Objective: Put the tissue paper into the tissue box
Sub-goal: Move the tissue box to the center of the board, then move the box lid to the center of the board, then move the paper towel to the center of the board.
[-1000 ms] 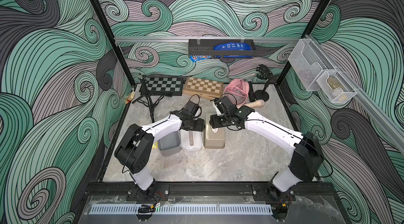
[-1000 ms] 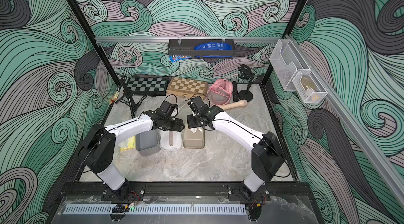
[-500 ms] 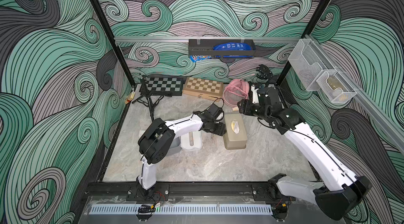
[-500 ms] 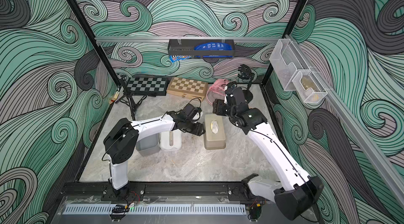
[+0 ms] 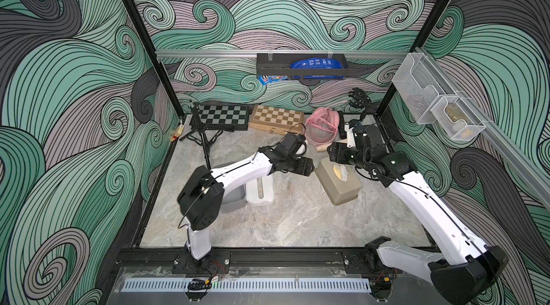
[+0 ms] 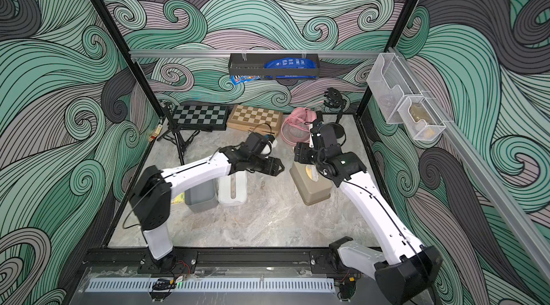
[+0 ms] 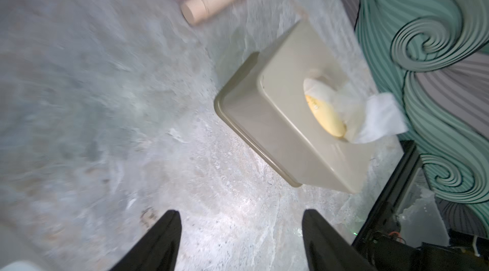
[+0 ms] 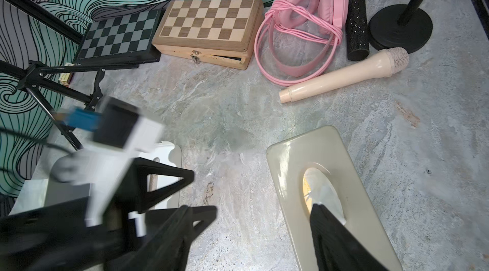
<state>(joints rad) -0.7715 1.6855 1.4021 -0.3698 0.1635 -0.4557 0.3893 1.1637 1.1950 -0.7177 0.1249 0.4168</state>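
Well, I see the tissue paper (image 7: 375, 116) poking out of the slot of the tissue box (image 5: 342, 190), which sits on the worktop (image 5: 282, 223) under my right gripper (image 8: 252, 206), its jaws spread, one finger (image 8: 325, 219) over the slot. My left gripper (image 7: 240, 212) hangs spread just beside the box; a cream microphone (image 8: 344, 73) and pink headphones (image 8: 304, 18) lie behind it, near

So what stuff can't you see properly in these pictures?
- White tissue paper: the lid of the beige plastic tissue box hides how much is inside, in every view.
- Box slot, right wrist view: a black finger of the right hand covers part of it.
- Left arm: blurred in the right wrist view.
- Grey plastic bin: mostly under the left arm in a top view.
- White mesh wall basket: contents too small to tell.
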